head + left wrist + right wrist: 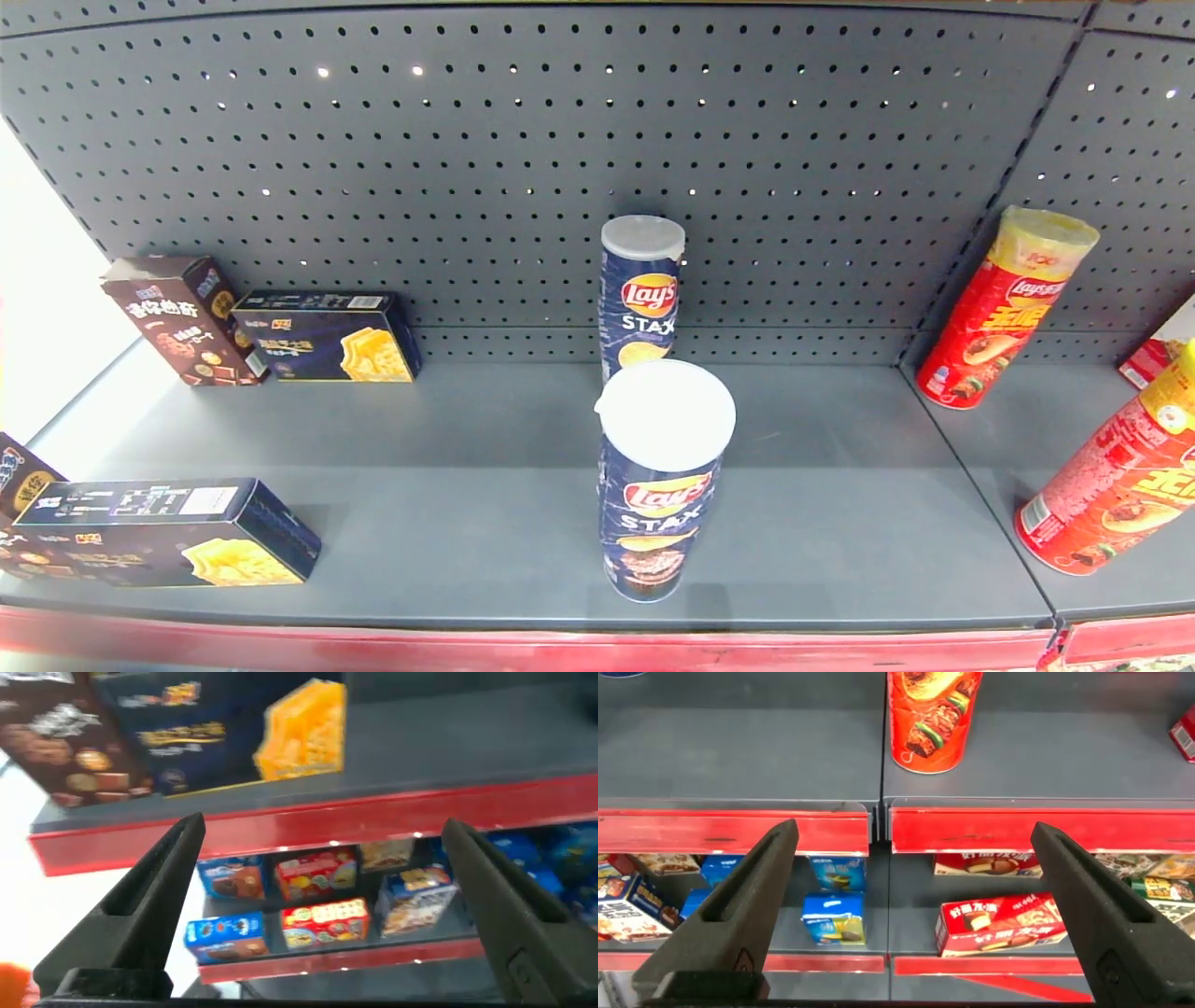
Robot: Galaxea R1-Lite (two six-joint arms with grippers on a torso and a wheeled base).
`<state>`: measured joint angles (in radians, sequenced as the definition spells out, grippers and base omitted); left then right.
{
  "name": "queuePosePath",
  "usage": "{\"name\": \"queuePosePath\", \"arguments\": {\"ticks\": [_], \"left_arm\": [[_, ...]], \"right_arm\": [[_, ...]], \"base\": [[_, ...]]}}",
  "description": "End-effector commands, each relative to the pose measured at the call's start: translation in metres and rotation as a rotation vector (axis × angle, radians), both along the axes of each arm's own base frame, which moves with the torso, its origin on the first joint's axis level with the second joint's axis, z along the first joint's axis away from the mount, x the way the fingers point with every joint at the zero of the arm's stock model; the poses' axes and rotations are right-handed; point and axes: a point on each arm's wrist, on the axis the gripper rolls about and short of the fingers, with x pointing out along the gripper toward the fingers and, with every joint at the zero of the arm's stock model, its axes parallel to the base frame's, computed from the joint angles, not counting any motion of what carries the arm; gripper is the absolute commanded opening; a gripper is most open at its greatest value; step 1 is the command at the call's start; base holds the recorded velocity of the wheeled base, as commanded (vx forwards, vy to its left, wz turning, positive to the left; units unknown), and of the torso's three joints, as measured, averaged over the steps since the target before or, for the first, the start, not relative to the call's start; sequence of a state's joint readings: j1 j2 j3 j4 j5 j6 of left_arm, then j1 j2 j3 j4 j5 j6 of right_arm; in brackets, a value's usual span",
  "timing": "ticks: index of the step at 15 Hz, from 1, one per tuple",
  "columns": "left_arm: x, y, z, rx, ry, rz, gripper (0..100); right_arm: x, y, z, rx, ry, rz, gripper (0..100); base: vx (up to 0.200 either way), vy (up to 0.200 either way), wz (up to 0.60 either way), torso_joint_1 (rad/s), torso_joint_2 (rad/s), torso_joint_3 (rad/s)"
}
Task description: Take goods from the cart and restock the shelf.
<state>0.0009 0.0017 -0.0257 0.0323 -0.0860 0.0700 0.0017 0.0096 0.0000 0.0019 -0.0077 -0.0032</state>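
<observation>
My left gripper (pixel 322 826) and right gripper (pixel 915 829) both hang low in front of the shelf's red lip (pixel 560 644), jaws spread wide with nothing between them. On the shelf (pixel 840 523), a blue can (pixel 661 485) stands upright near the front edge. A second blue can (pixel 640 299) stands behind it, close to the pegboard (pixel 467 187). Boxes (pixel 168 532) lie off to the left and red cans (pixel 1004 308) stand to the right. I judge I'm between placements. With both grippers empty, the next move calls for turning to the cart, gripping another item and carrying it to a bare patch of shelf without tipping the front can.
</observation>
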Motion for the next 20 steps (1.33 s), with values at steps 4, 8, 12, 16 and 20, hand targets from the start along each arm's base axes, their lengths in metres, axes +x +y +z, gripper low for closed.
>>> {"name": "queuePosePath", "arguments": {"ticks": [4,8,12,16,20], "left_arm": [[0.0016,-0.0003,-0.0047,0.0,0.005,-0.018,100],[0.0017,0.0007,-0.0042,-0.045,0.004,0.026,100],[0.0019,0.0006,-0.0043,-0.002,-0.004,0.025,100],[0.0019,0.0006,-0.0043,-0.034,-0.001,0.026,100],[0.0019,0.0006,-0.0042,-0.039,-0.002,0.026,100]], "right_arm": [[0.0001,0.0,-0.0001,-0.001,0.002,0.001,100],[0.0001,0.0,-0.0001,-0.001,0.002,0.001,100],[0.0001,0.0001,0.0001,-0.001,0.001,0.003,100],[0.0001,0.0001,-0.0001,-0.001,0.002,0.003,100],[0.0001,0.0001,-0.0001,-0.001,0.002,0.003,100]], "base": [[0.0,0.0,0.0,0.0,0.0,0.0],[0.0,0.0,0.0,0.0,0.0,0.0],[0.0,0.05,0.0,0.001,0.0,0.001],[0.0,0.0,0.0,0.0,0.0,0.0],[0.0,0.0,0.0,0.0,0.0,0.0]]}}
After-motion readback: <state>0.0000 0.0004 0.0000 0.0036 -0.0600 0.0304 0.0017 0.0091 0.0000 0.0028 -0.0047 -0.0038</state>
